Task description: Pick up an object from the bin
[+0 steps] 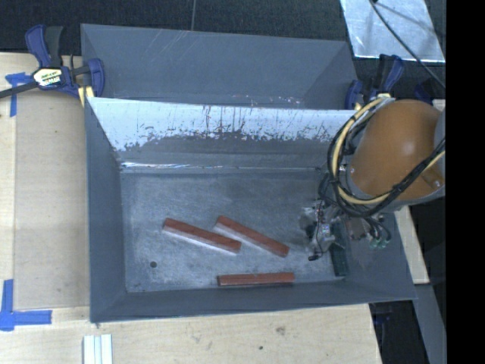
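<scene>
The gripper hangs low by the right wall of the grey metal bin; whether it is open or closed cannot be told. The slanted reddish-brown flat bar at mid-floor ends just beside it, likely the easiest pick. Two matching bars lie loose nearby.

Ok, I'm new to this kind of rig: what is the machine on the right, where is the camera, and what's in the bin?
One camera looks down on a grey metal bin from above, slightly to one side. The orange dome with cables is a cover on the robot arm's wrist. The arm's tip hangs low by the bin's right wall. Three reddish-brown flat sticks lie on the floor: the left stick and middle stick close together, the front stick along the near wall. I can't make out anything held.
</scene>
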Action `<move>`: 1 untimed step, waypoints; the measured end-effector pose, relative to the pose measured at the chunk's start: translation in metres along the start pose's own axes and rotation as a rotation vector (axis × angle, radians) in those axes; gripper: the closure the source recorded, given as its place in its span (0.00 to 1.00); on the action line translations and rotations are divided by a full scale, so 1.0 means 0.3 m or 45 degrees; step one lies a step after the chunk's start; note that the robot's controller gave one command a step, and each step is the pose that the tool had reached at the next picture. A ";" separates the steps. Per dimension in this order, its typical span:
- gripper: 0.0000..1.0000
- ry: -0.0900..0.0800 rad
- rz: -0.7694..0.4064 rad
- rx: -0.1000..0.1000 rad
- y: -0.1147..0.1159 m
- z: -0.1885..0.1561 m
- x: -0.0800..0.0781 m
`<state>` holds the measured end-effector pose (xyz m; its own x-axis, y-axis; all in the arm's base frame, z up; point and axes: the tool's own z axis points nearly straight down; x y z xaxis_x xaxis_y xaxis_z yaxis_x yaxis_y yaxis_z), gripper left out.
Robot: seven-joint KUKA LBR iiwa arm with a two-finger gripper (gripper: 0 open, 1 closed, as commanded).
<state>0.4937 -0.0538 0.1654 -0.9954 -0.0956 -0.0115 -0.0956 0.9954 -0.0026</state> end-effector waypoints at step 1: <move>1.00 0.002 0.131 -0.001 0.034 -0.404 -0.023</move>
